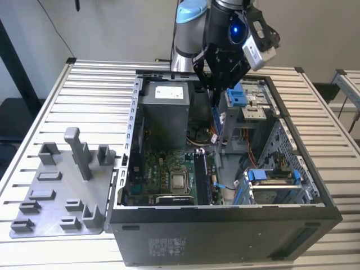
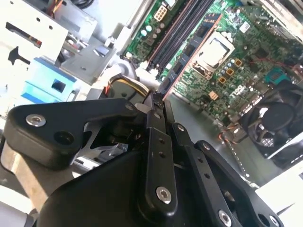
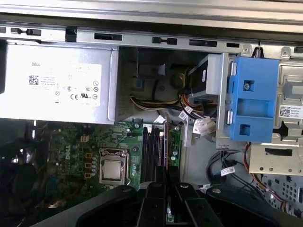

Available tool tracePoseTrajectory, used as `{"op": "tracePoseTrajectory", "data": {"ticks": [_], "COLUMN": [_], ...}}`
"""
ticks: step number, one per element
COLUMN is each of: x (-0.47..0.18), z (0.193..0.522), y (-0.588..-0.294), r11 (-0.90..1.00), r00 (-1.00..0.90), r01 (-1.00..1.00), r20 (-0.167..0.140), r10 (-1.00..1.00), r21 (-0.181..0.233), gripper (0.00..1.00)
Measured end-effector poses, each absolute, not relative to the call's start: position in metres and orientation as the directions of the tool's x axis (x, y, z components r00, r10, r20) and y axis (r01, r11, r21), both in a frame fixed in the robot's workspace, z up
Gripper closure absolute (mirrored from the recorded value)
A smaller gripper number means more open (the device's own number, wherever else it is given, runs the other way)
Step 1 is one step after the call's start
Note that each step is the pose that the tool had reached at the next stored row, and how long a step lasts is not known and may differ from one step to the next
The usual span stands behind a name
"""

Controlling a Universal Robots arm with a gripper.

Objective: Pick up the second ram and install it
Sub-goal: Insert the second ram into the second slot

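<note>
Arm: comes down from the upper centre of the exterior view, over the far half of the open case.
Gripper: its fingers are drawn close together and clamped on the ram's upper end. In the second wrist view the gripper pinches the thin board between its two black fingers. The first wrist view shows the same narrow pinch.
Ram: a thin blue strip hanging upright below the fingers, in the upper centre of the exterior view. It lies between the power supply on the exterior view's left and the blue caddy on the exterior view's right, and it is held up off the board, not seated.
Ram, wrist views: in the first, seen edge-on as a thin line running along the slots; in the second, its broad face with black chips shows. In the second wrist view it reaches out from the fingertips beside them.
Slots: long black strips on the green board, just beside the CPU.
CPU: a bare silver square in the lower centre of the case.
Power supply: a grey box in the case's far corner, on the exterior view's left.
Caddy: blue plastic on a metal drive bay, near the gripper.
Tray: grey with upright pegs, at the lower left of the exterior view, touching the case's side.
Table: slatted metal, with the case and tray on it.
</note>
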State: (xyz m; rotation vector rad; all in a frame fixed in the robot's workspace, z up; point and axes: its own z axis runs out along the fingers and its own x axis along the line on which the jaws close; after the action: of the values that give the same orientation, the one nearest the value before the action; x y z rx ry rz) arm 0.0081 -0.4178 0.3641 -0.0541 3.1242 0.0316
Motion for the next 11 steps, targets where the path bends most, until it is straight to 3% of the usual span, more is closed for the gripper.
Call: {"op": "tracePoseTrajectory", "data": {"ticks": [11], "x": [0.0063], "z": [0.3564], "y": [-0.4224], "r11": [1.0], "r00": [-1.0], "r01": [-0.014], "r20": [0.0], "r10": [-0.014], "r21": [0.018], "gripper": [0.86]}}
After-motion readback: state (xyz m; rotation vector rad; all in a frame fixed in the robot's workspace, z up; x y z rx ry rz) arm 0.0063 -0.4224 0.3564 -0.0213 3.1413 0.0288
